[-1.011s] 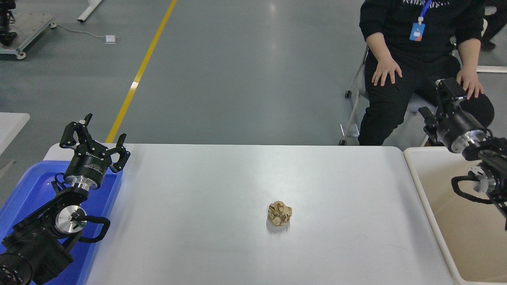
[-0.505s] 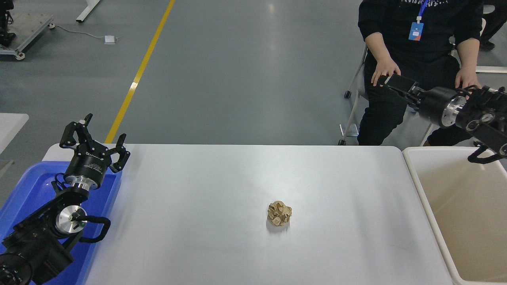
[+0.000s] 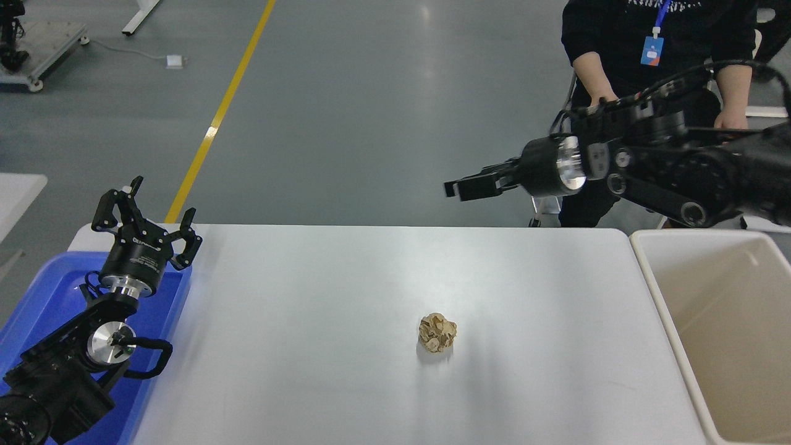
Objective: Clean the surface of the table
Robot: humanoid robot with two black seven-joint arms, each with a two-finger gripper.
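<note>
one crumpled brown paper ball (image 3: 437, 333) is left on the table surface (image 3: 309, 346), well short of the beige bin (image 3: 655, 290); right gripper (image 3: 460, 187), narrowly parted and empty, is held high beyond the ball; left gripper (image 3: 145, 217) is parked wide.

One white table (image 3: 309, 371), one crumpled paper ball (image 3: 437, 333), one blue tray (image 3: 37, 296), one beige bin (image 3: 729, 334), one person (image 3: 624, 37)

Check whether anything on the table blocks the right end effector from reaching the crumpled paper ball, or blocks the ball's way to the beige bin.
Nothing visible does. The right end effector hangs past the table surface's far edge; bare tabletop lies between it and the crumpled paper ball, and between the ball and the beige bin.
</note>
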